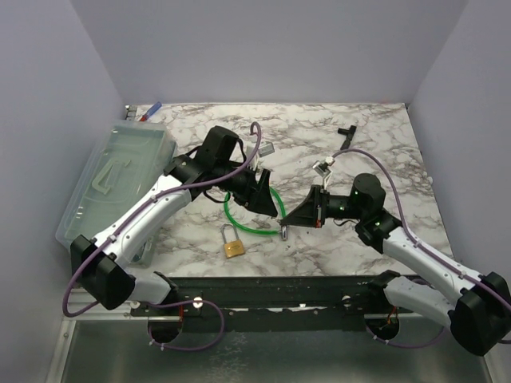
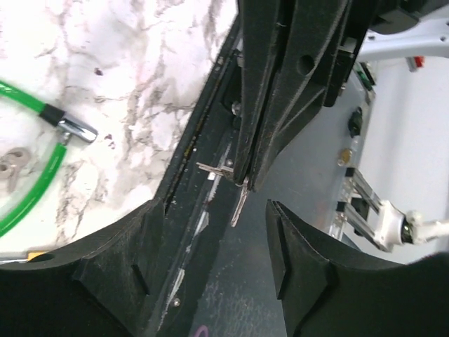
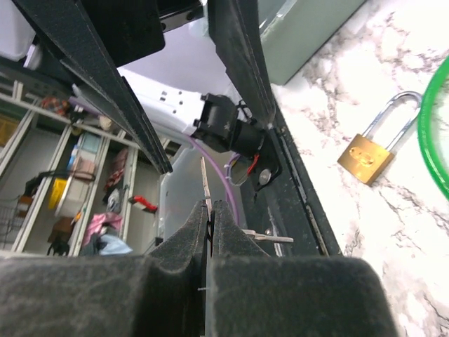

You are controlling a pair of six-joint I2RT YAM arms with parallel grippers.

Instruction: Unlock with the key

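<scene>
The right gripper (image 3: 209,208) has its jaws pressed together on the key (image 3: 204,180), which is clamped edge-on between the pads with its thin silvery end projecting beyond the fingertips. The left gripper (image 2: 214,208) faces it tip to tip with its jaws apart. In the left wrist view the free end of the key (image 2: 238,203) hangs in the gap between the two left fingers (image 2: 140,267), and no contact with either pad is visible. In the top view both grippers meet over the near middle of the marble table (image 1: 375,152), at the near right rim of the green cable (image 1: 239,220). The brass padlock (image 1: 233,246) lies flat on the table, near and to the left of the grippers, apart from the key.
</scene>
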